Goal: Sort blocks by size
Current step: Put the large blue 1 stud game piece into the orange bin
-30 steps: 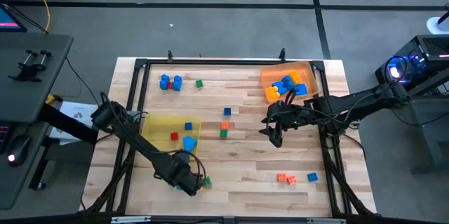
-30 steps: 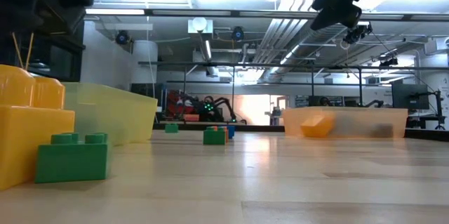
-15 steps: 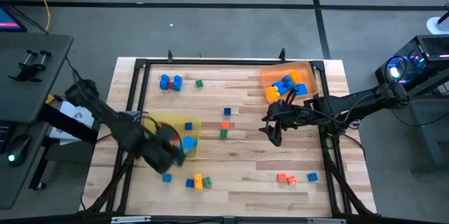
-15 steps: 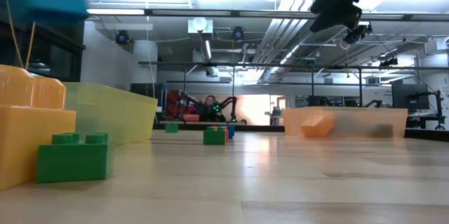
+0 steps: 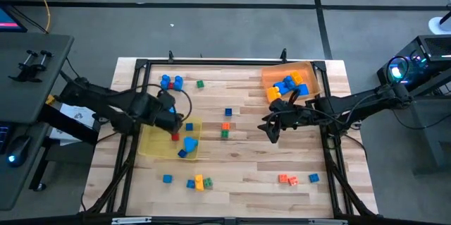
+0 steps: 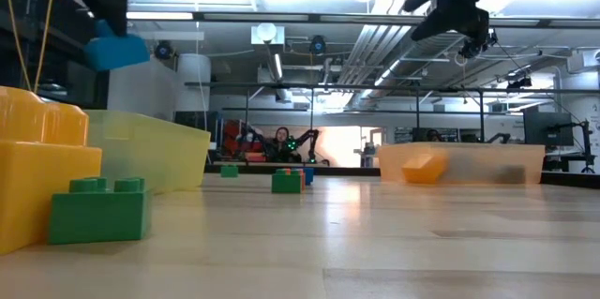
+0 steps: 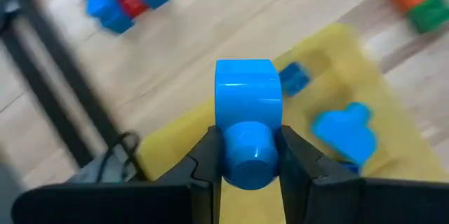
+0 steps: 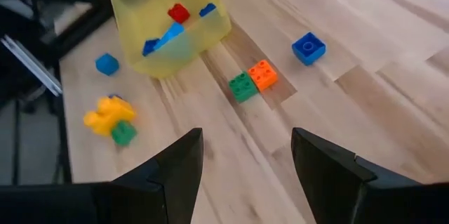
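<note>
Loose studded plastic bricks scattered across wooden counter (image 5: 246, 161); translucent yellow tray (image 5: 158, 142) at 9 o'clock, orange tray (image 5: 271, 75) at 1. Left hand (image 7: 247, 155) clamped on blue studded brick (image 7: 244, 101), above yellow tray. Right hand (image 8: 242, 155) spread apart mid-counter, nothing gripped.

Grey floor (image 5: 211, 27), piped ceiling (image 6: 375, 46)

Around the yellow tray (image 5: 151, 144), bare wood lies open toward the table's middle. A green-and-orange block pair (image 5: 225, 130) and a lone blue block (image 5: 228, 113) stand beyond it, near the right gripper (image 5: 271, 132).
</note>
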`<act>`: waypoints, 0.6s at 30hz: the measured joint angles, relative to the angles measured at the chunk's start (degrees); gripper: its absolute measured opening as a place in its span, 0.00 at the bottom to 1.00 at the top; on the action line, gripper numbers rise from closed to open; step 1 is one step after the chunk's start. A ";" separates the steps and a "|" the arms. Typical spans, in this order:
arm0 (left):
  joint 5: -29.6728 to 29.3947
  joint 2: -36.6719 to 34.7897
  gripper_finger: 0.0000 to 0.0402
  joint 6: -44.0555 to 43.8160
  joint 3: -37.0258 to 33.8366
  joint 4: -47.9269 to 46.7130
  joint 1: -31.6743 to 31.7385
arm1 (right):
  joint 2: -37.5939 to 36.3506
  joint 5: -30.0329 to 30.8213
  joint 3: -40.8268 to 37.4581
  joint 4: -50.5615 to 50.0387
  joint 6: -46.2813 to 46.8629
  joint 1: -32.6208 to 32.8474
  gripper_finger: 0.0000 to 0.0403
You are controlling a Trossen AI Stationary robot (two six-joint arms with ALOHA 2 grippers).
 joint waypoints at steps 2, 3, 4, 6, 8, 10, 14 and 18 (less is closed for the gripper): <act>-0.10 -0.14 0.16 2.46 0.00 3.91 -0.07 | 0.00 -0.02 0.00 0.81 1.93 0.04 0.52; -0.14 -0.17 0.16 4.13 0.00 6.12 -0.50 | 0.00 -0.04 0.00 1.16 2.67 0.04 0.52; -0.17 -0.14 0.16 5.90 0.00 8.40 -0.88 | 0.00 -0.04 0.00 1.67 2.76 0.04 0.52; -0.85 -0.06 0.16 9.11 0.00 13.07 -1.10 | 0.00 0.01 -0.01 3.30 2.72 0.04 0.52; -2.68 -0.11 0.16 14.54 0.00 21.30 0.65 | -0.29 0.37 0.00 6.71 2.64 0.00 0.52; -3.70 -0.07 0.16 22.25 0.00 31.40 4.42 | -1.57 1.06 0.17 12.22 0.73 -0.35 0.52; 2.40 3.35 0.16 37.09 0.11 53.57 14.84 | -5.72 4.07 4.79 18.31 -7.48 -1.57 0.52; 14.33 12.46 0.16 45.07 0.95 74.91 24.48 | -9.66 9.92 10.70 18.05 -15.55 -1.99 0.52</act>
